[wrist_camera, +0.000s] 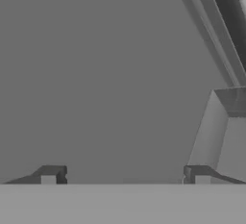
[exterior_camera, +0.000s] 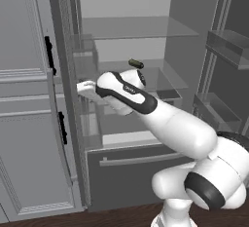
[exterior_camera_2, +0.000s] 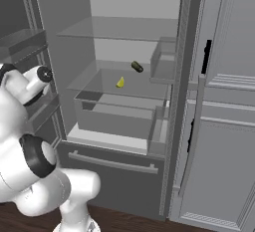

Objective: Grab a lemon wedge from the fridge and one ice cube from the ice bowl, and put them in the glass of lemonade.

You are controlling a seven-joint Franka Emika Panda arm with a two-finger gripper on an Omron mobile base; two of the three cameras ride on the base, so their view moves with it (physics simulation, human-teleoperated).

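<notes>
— Fridge (exterior_camera_2: 124, 121) stands open before me; where is the lemon wedge (exterior_camera_2: 120, 82)?
— On the glass shelf (exterior_camera_2: 144, 87) inside, near a dark green item (exterior_camera_2: 137, 66) that lies further back.
— And my jaws (wrist_camera: 125, 175)?
— Spread wide, holding nothing, fingertips (wrist_camera: 50, 175) facing a plain grey wall inside the fridge, my hand (exterior_camera: 87, 88) reaching in at the left.

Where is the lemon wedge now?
In the right base view, the lemon wedge lies on a glass shelf inside the open fridge, left of a dark green item.
</notes>
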